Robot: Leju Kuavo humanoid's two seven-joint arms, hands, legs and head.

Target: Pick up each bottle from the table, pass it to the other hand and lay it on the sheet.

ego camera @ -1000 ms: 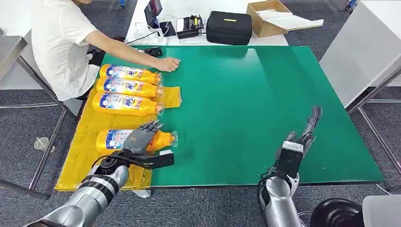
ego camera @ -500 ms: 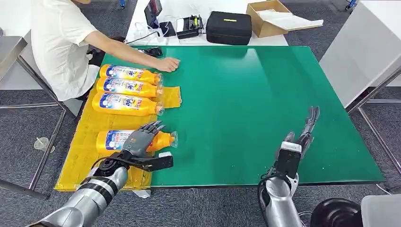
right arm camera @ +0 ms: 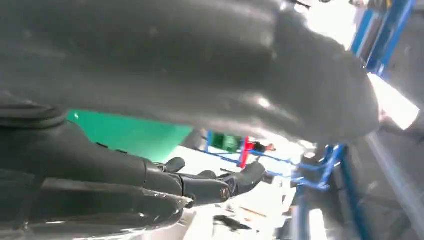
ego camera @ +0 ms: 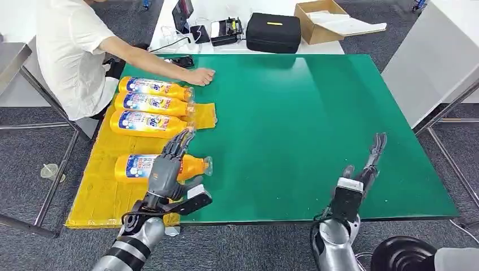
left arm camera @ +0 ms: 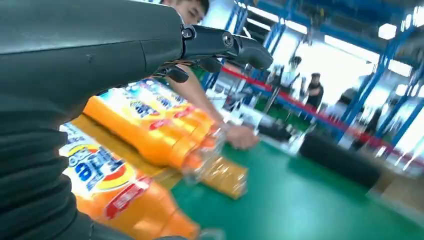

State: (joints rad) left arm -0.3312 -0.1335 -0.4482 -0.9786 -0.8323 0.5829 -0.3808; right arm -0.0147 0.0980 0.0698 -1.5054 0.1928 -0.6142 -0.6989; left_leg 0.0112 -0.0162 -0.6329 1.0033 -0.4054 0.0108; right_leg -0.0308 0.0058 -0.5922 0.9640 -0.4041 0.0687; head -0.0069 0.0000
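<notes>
Four orange bottles lie side by side on the yellow sheet (ego camera: 99,195); the nearest bottle (ego camera: 144,167) rests just under the left hand (ego camera: 168,164), whose fingers are spread and hold nothing. The right hand (ego camera: 367,164), also spread and empty, hovers over bare green tabletop (ego camera: 294,124). No bottle remains off the sheet, so the task appears complete. A person's hand (ego camera: 200,76) rests near the far bottles; the tabletop's right half offers open room.

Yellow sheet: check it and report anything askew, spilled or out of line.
Nothing is spilled or damaged. Three bottles lie packed side by side at the far end of the yellow sheet; the nearest bottle lies apart from them across a bare gap, under the left hand. All caps point toward the green table.
</notes>
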